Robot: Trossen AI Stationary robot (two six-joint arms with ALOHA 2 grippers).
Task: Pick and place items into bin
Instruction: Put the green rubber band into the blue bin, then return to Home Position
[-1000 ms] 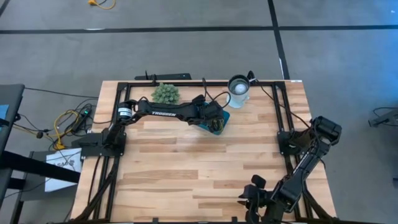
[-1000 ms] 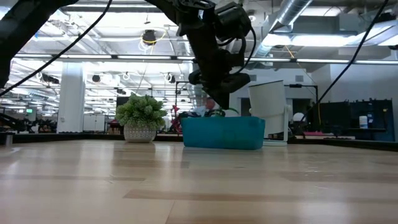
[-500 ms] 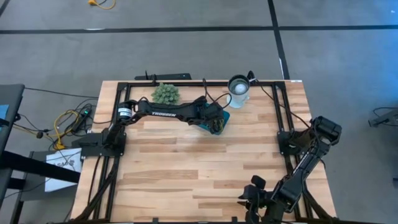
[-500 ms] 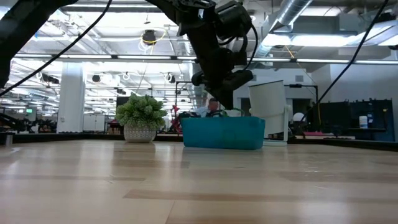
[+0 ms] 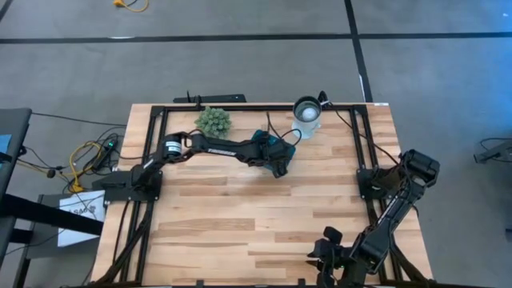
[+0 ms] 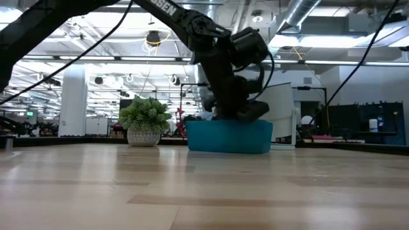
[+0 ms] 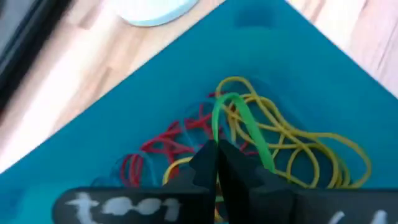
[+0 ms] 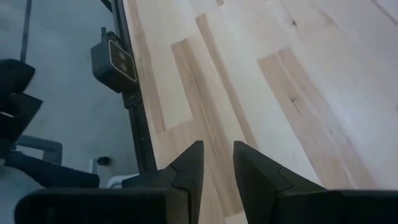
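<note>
Left gripper [image 7: 216, 163] lowered into bin [image 6: 230, 137] | bands [image 7: 292, 140] half-hidden

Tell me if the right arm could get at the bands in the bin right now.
Probably not easily. The right gripper sits at the table's near edge, far from the bin, and the left gripper is down inside it, shut on a green band, blocking the way.

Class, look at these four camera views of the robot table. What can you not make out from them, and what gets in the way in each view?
- High view: contents of the small teal rectangular tray, covered by the left gripper.
- Low view: the loops inside, hidden by the tray's front wall and the arm.
- Left wrist view: whether the shut fingers actually pinch the green rubber-band loop; the contact is hidden.
</note>
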